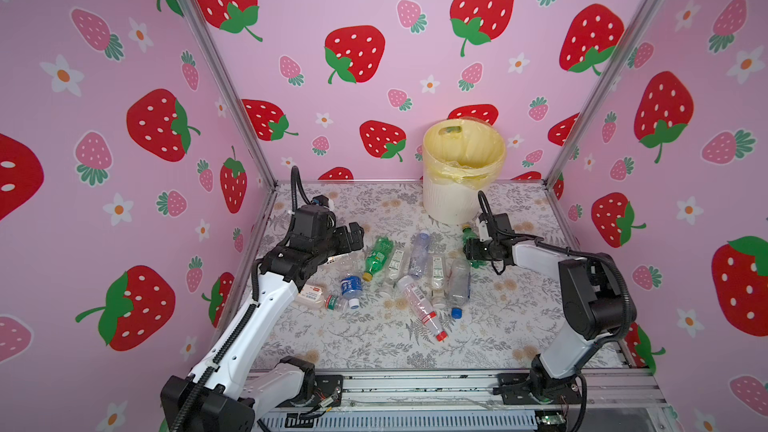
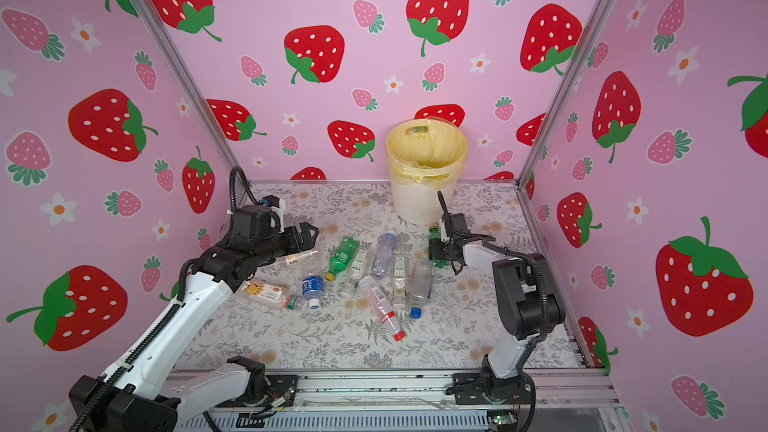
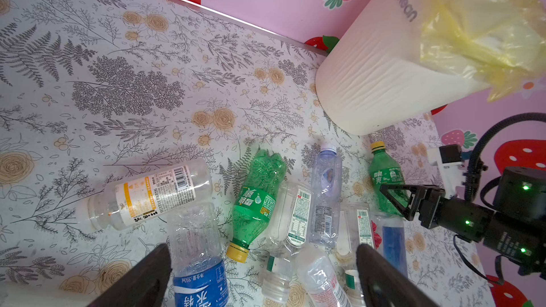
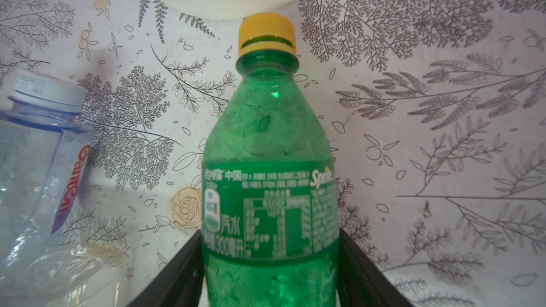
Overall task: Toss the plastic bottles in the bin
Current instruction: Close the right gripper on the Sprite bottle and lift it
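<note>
Several plastic bottles lie in a loose heap mid-table, among them a green one [image 1: 378, 257], a blue-labelled one [image 1: 351, 286] and a red-capped one [image 1: 424, 309]. A second green bottle [image 4: 270, 143] with a yellow cap lies at the foot of the bin [image 1: 451, 201], its cap towards the bin. My right gripper [image 4: 270, 233] is closing on its labelled body, one finger at each side; it also shows in both top views [image 1: 471, 249] [image 2: 436, 251]. My left gripper [image 1: 355, 236] [image 3: 263, 249] hovers open over the heap's left side, holding nothing.
The bin [image 2: 415, 201] stands at the back wall, right of centre, lined with a yellow bag [image 3: 478, 25]. A clear yellow-labelled bottle [image 3: 147, 193] lies apart on the left. Pink strawberry walls and metal posts close in three sides. A metal rail [image 1: 415, 388] runs along the front.
</note>
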Controlling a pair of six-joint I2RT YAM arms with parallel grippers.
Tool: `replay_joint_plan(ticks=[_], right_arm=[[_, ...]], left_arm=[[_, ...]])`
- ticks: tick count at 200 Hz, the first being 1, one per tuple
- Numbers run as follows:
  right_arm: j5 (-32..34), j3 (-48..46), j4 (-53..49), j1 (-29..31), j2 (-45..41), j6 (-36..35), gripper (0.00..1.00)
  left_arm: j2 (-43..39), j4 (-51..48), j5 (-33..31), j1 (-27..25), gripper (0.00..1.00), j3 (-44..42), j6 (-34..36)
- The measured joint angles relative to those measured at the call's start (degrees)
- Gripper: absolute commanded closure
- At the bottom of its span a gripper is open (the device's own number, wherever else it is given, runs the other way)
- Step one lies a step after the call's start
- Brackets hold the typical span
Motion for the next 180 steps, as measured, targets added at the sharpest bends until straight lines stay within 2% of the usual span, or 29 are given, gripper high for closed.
replay_joint_plan(ticks=[49, 86, 180], right_arm=[[0.3, -0.7, 1.3, 0.0, -0.2, 0.1, 0.39], [0.7, -2.1, 1.3, 0.0, -1.9, 0.3, 0.39], [2.1, -7.6, 1.8, -0.8, -15.5, 2.2, 0.39]], left_arm=[[0.1, 0.1, 0.3, 0.4, 0.01, 0.0, 0.0], [0.1, 0.4, 0.8, 0.6, 0.01, 0.0, -0.2], [0.1, 0.4, 0.8, 0.7, 0.01, 0.0, -0.4]])
